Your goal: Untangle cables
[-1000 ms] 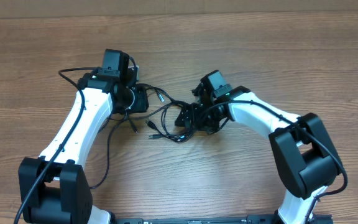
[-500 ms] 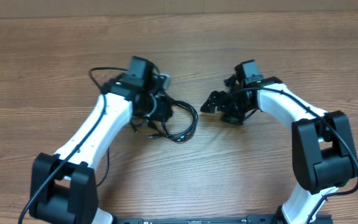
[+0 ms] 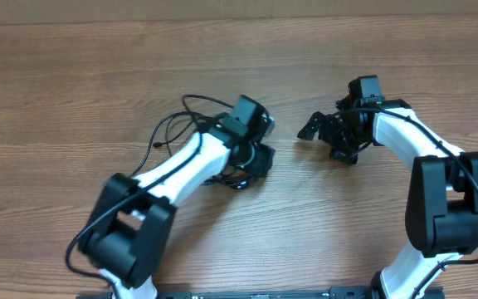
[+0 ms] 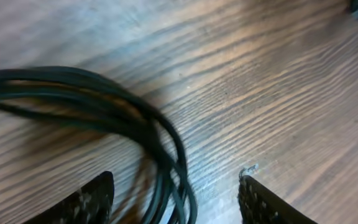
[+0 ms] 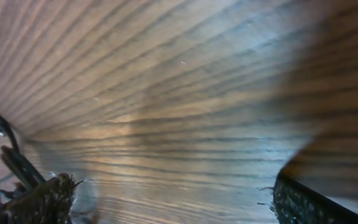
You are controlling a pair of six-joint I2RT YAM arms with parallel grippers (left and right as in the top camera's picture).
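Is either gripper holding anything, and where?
Nothing is held. The right gripper is open and empty; the cables pass loosely through the open left gripper.

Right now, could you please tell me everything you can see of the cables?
The cables are several thin black cords with a smooth, rubbery look. They run close together in a loose curved loop and lie on the wooden table, near its middle in the overhead view, under the left gripper. The strands pass between its fingers, which stand apart and do not pinch them. No plug tips show clearly.
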